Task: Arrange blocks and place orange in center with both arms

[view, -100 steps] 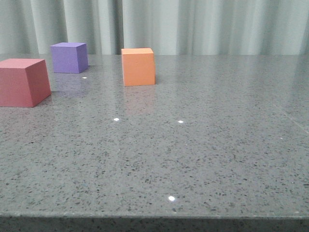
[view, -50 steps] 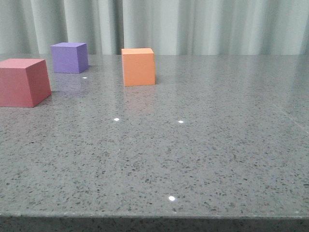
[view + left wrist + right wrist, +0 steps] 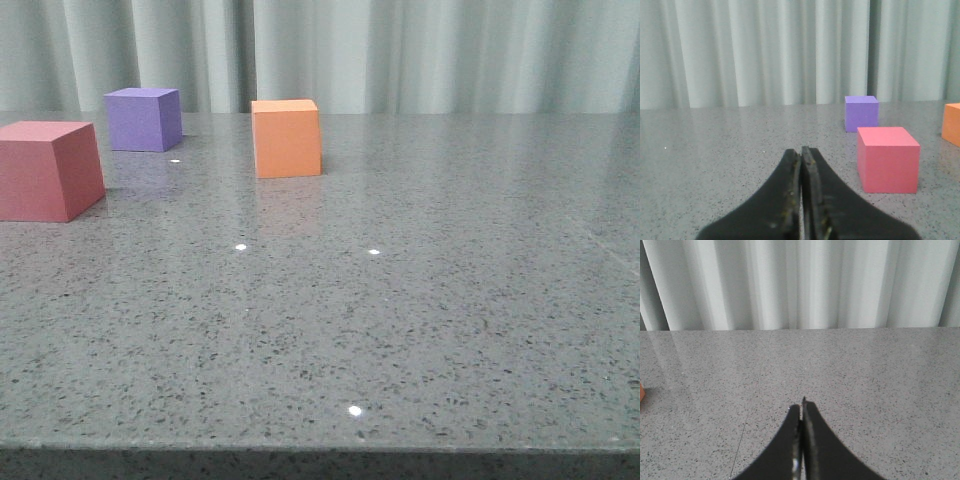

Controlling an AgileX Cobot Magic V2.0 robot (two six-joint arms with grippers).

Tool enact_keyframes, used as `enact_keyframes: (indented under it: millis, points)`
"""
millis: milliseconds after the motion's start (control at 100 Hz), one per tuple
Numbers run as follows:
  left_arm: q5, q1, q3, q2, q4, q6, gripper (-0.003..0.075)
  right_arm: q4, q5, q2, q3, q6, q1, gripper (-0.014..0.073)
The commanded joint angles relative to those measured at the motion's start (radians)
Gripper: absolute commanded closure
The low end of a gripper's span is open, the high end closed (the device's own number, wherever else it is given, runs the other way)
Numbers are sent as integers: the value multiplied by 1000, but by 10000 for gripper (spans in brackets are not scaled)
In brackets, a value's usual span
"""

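Note:
In the front view the orange cube [image 3: 286,138] stands left of the table's middle, toward the back. The purple cube [image 3: 144,119] stands at the back left and the red/pink cube [image 3: 47,170] nearer on the far left. No gripper shows in the front view. In the left wrist view my left gripper [image 3: 801,150] is shut and empty, low over the table, with the red/pink cube [image 3: 887,159] and purple cube [image 3: 861,113] ahead to one side and the orange cube [image 3: 952,124] at the frame edge. My right gripper [image 3: 801,405] is shut and empty over bare table.
The grey speckled table [image 3: 420,300] ends at a front edge near the bottom of the front view. A pale pleated curtain [image 3: 400,50] hangs behind the table's far edge.

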Motion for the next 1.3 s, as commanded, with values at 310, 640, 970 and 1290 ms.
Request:
enact_keyframes:
  millis: [310, 640, 970, 1290]
  points:
    - [94, -1, -219, 68, -168, -9, 741, -2, -77, -3, -28, -8, -6, 662]
    - [450, -1, -645, 433, -164, -9, 741, -2, -77, -3, -28, -8, -6, 662]
    - [639, -1, -906, 739, -147, -9, 741, -2, -77, -3, -28, -8, -6, 662]
    - [652, -1, -908, 849, -147, -9, 741, -2, -77, -3, -28, -8, -6, 662]
